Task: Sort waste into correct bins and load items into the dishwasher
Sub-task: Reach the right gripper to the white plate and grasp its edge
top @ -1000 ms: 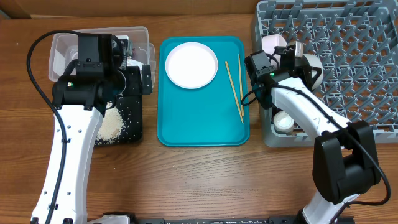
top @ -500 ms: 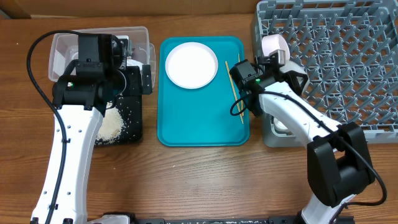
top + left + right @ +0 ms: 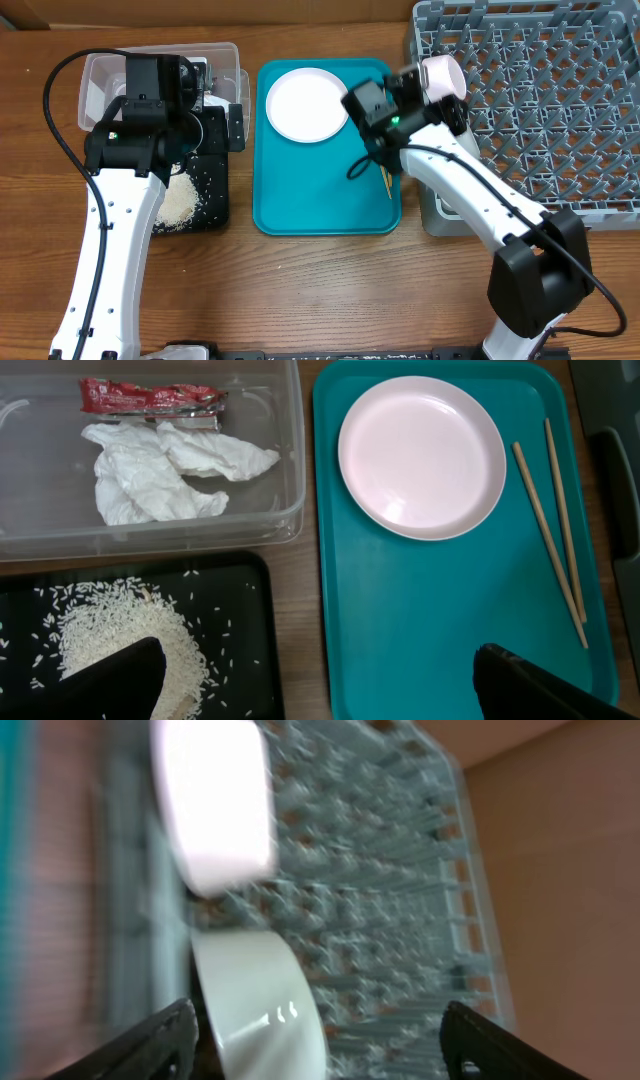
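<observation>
the right gripper [image 3: 318, 1010], jaws wide apart and empty, faces the dish rack [image 3: 560, 100], where a cup and a bowl [image 3: 262, 1010] stand racked ahead of it; the step in hand appears to be fetching the next item. the chopsticks [image 3: 548, 525] lie close beneath it on the teal tray [image 3: 310, 200], the small plate [image 3: 305, 104] beside them, so the next move calls for turning the wrist down and closing on the plate; far across, the left gripper [image 3: 318, 652] hangs wide open and empty. against one second ago, the right gripper has swung from the rack's edge out over the tray.
</observation>
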